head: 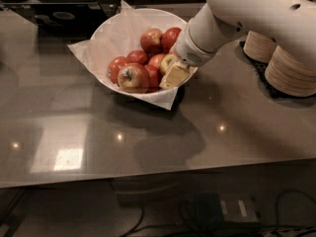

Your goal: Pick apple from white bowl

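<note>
The bench point(74, 132) is grey-brown and shiny, and some small lights are reflected on it. On its back part, left of the middle, stands the white bowl point(163, 13). Crinkled white paper point(86, 51) lines the bowl; one corner sticks out to the left over the rim, and another hangs over the front edge.

Several apples lie in the bowl. At the front left is a red-and-gold apple point(131, 77) with its dark stem hollow turned up and toward the camera. Behind it and beside it are darker red apples point(151, 39), packed close and touching each other.

The apple point(167, 60), the palest one, lies on the right side of the pile, still in the bowl, touching a red apple on its left. Only its yellow-green upper part is visible. It looks round, with no clear long axis, and I cannot tell which way its stem points.

The gripper point(174, 75) is inside the bowl at its right front edge, just against the pale apple, with a cream-coloured pad low in front of it. I cannot tell if the jaws are open or closed. The thick white arm point(247, 14) comes down to it from the upper right.

At the far right, stacks of tan paper bowls point(291, 73) stand on a dark mat point(259, 68).
</note>
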Robot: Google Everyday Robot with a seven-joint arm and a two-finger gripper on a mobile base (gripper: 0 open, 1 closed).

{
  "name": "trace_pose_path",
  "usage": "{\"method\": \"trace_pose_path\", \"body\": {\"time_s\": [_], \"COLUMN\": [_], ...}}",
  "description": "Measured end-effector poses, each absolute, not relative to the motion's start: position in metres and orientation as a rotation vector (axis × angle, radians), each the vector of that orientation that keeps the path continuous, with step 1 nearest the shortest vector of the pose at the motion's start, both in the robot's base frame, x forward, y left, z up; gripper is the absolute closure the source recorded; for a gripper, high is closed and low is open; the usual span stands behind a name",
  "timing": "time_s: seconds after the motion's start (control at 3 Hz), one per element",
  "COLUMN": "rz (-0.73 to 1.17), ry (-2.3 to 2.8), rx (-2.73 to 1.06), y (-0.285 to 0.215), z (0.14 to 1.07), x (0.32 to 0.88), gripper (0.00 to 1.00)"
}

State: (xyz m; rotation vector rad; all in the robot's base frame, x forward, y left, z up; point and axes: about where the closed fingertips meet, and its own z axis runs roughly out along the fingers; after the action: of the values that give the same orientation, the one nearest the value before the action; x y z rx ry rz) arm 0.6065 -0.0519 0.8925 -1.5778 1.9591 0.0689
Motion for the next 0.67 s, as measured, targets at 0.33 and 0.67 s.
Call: {"method": "trace_pose_path", "body": {"time_s": [0.33, 0.67], "rz": [0.082, 0.082], "ry": [1.976, 1.977], "rx": [-1.592, -1.593], "y": [-0.0465, -0.0463], "z": [0.8831, 0.8827], "x": [0.6098, 0.6099], "gripper": [0.32, 0.50]}}
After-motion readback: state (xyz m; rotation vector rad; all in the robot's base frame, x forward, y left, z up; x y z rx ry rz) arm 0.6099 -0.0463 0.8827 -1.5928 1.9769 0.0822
